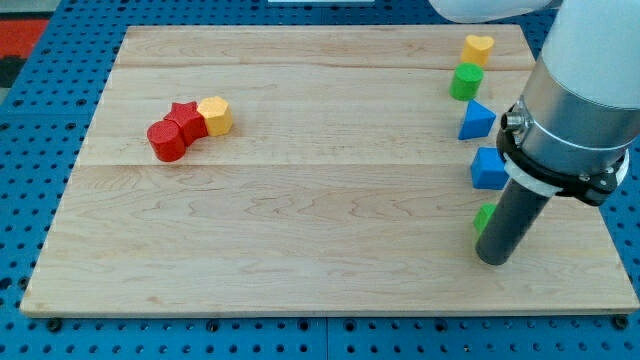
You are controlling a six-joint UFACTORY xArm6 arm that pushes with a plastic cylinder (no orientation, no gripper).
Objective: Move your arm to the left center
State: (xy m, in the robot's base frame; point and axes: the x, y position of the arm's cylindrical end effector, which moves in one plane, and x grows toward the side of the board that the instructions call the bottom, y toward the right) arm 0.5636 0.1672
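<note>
My tip rests on the wooden board near the view's lower right. A green block sits right behind it, mostly hidden by the rod. Above it along the right side stand a blue block, a blue triangular block, a green block and a yellow heart-shaped block. At the view's left a red cylinder, a red star-shaped block and a yellow hexagonal block touch in a row, far from my tip.
The board lies on a blue pegboard table. The arm's grey body covers the board's right edge.
</note>
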